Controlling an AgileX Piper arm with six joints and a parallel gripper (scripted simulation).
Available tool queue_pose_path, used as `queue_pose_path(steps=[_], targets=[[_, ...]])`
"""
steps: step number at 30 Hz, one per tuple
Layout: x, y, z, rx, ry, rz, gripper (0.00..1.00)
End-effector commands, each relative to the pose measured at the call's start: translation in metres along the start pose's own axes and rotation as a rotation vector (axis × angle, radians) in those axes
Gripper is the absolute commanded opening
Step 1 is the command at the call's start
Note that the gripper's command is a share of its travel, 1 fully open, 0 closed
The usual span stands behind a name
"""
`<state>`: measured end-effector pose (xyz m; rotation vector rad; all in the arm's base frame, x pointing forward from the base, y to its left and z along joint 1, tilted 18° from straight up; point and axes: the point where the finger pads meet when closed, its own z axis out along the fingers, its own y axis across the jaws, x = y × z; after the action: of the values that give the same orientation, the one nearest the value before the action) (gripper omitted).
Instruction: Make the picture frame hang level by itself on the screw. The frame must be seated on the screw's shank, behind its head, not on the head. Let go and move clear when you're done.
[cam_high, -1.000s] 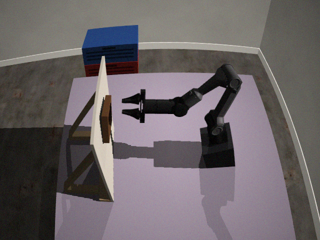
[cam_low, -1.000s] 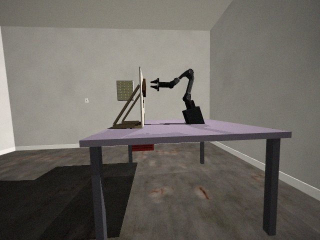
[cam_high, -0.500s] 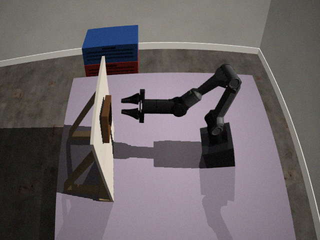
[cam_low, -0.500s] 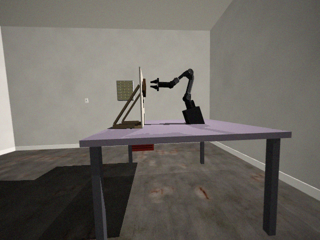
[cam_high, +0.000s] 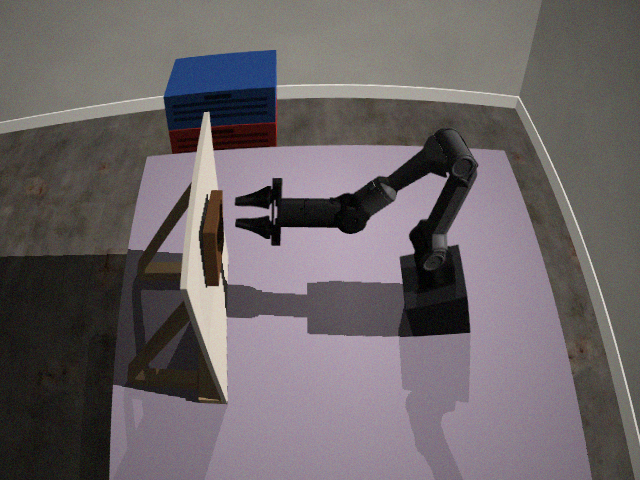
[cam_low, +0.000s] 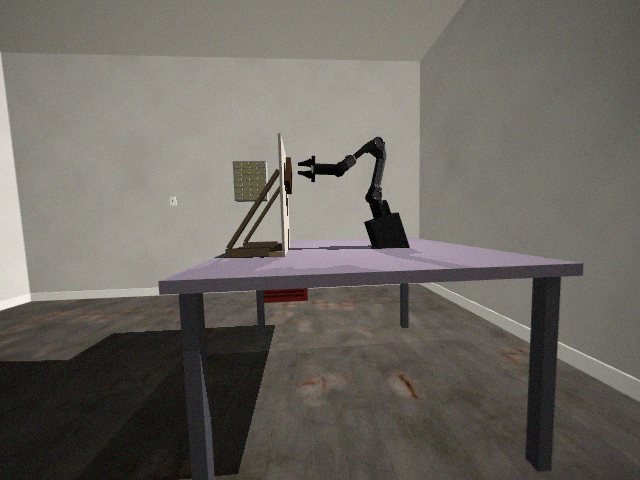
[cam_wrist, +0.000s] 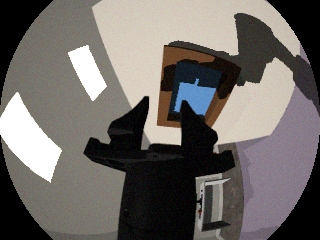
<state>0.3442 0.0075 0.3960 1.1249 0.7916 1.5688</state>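
Note:
A brown picture frame (cam_high: 212, 236) with a blue picture (cam_wrist: 194, 99) hangs against the upright cream board (cam_high: 202, 258) on the lilac table. It also shows in the exterior view (cam_low: 288, 175). The screw is hidden behind the frame. My gripper (cam_high: 241, 211) is open and empty, pointing level at the frame's upper part with a small gap to it. In the exterior view my gripper (cam_low: 300, 169) stands just right of the frame. In the wrist view my two fingers sit below and in front of the frame, not touching it.
Wooden braces (cam_high: 160, 268) prop the board from behind. A blue and red cabinet (cam_high: 222, 100) stands on the floor beyond the table. My arm's base (cam_high: 435, 289) sits on the right side of the table.

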Motion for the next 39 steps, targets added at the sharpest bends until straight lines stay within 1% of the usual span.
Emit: queue_pose_path(steps=[1, 5, 20, 33, 39], targets=[[0.000, 0.000, 0.003, 0.000, 0.000, 0.001, 0.63], [0.000, 0.000, 0.006, 0.000, 0.000, 0.001, 0.63], [0.000, 0.000, 0.033, 0.000, 0.000, 0.001, 0.63], [0.000, 0.000, 0.047, 0.000, 0.000, 0.001, 0.63], [0.000, 0.000, 0.049, 0.000, 0.000, 0.001, 0.63]])
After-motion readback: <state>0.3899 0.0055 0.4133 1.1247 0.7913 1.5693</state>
